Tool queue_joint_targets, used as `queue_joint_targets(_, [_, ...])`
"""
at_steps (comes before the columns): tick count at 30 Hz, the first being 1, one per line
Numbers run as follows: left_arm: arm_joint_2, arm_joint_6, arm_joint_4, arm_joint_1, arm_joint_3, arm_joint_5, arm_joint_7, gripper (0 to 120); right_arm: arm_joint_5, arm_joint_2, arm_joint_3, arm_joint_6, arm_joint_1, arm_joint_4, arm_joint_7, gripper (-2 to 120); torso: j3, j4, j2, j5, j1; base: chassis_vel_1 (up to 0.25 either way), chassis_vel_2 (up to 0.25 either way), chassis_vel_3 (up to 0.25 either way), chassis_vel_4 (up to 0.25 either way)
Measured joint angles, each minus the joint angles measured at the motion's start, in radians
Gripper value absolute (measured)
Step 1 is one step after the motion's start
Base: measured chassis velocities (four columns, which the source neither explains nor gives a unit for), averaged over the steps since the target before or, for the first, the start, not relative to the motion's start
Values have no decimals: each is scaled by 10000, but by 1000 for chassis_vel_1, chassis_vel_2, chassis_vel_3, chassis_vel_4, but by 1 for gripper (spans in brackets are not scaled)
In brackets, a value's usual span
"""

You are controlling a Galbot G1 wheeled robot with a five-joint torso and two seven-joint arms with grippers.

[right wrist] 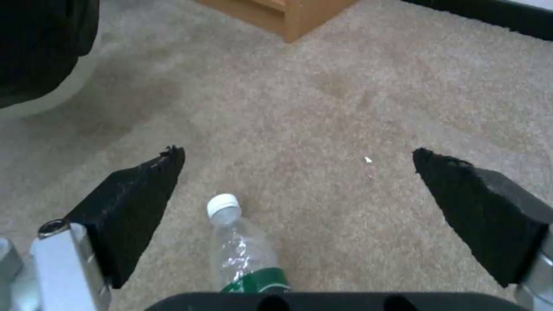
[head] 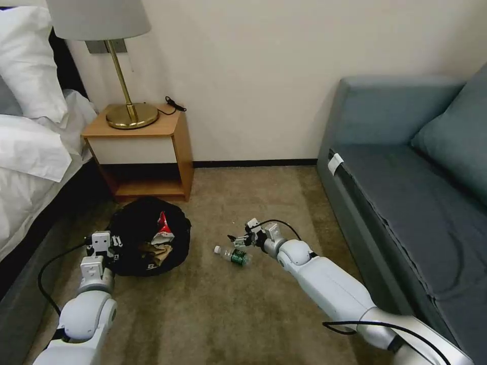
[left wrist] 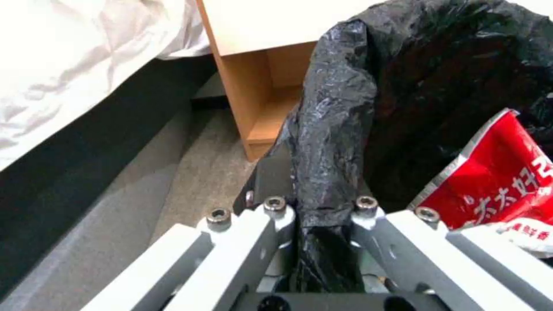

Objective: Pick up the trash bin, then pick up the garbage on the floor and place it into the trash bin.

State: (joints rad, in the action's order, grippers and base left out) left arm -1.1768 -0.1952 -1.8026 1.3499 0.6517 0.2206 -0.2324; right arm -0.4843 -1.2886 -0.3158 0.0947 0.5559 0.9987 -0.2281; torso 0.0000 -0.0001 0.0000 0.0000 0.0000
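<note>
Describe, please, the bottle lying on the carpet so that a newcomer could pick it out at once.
Start at the grey-blue sofa and move onto the tan carpet between it and the black-lined trash bin. There, under the open right claw, lies a clear bottle on its side. Its white cap and green label mark it out; the other litter sits inside the bin.

Right end effector [right wrist: 298, 155]: black pads [right wrist: 135, 203] spread wide over a clear, white-capped bottle [right wrist: 242, 252] on beige carpet [right wrist: 322, 99].
</note>
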Motion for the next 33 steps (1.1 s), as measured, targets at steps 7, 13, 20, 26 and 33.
queue_joint_targets(7, [-6,26,50,-5,5,16,1,4,41,-6,-40,0,47,-23,-51,100,0,1,0,-1,0,-34,60,44,-34])
queue_joint_targets(13, [-10,29,58,-4,9,23,3,4,73,-7,-121,3,63,-50,-100,100,0,0,0,0,0,-74,56,51,-52])
queue_joint_targets(20, [25,32,3,58,87,49,2,4,187,-49,-151,4,94,-148,-219,100,0,1,0,0,0,-77,64,71,-70])
queue_joint_targets(26, [30,32,-33,120,105,76,-2,4,374,-37,-245,4,184,-121,-330,100,0,1,0,0,0,-66,71,76,-83])
queue_joint_targets(33, [279,17,150,145,29,301,10,4,706,33,-488,-27,197,-69,-799,100,0,1,0,-1,0,-67,76,77,-77])
